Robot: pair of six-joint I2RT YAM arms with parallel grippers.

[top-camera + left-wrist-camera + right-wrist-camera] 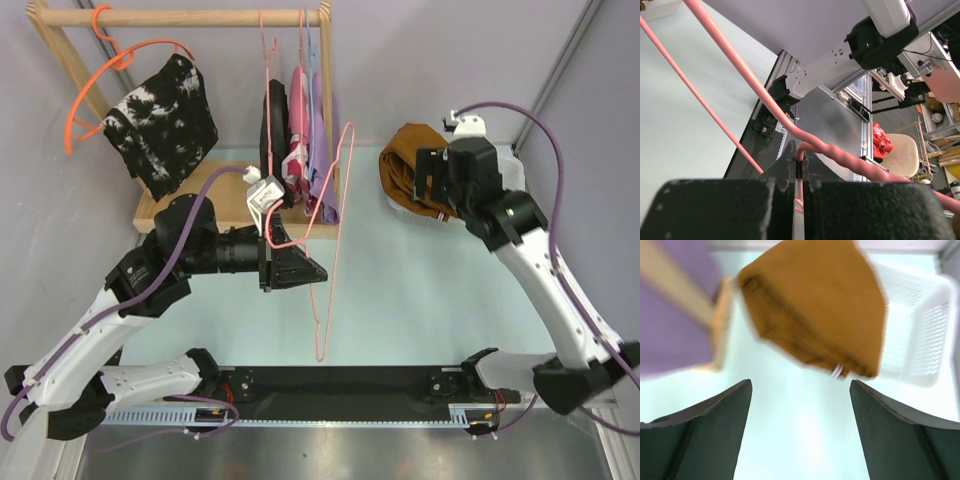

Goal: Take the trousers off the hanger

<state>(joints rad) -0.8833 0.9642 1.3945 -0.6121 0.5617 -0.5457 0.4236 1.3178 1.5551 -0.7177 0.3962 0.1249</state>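
Starting at the near edge of the table point(420, 300), both arm bases sit side by side on a black rail. The left arm reaches out over the table to the middle, and the left gripper point(318, 272) has its jaws pressed together on the wire of the hanger point(338, 240). In the left wrist view the jaws pinch the pink wire just below its twisted neck. The hanger is bare and held clear of the table, its long triangular frame running from near the rail up toward the rack, with no cloth on it.

Farther out on the right, the right gripper point(428, 172) hangs over the far right part of the table. Its jaws stand wide apart with nothing between them. Just beyond them lie the trousers point(400, 165), off the hanger, in a bunched rust-brown heap at the left side of a white mesh basket point(920, 335). The right wrist view is blurred, but a thin pale stripe shows at the hem.

At the far left stands a wooden rack point(200, 17). A mottled black-and-white garment point(165, 120) hangs from it on an orange round hanger point(90, 90), with dark, pink and purple garments point(300, 140) hanging near its right end.
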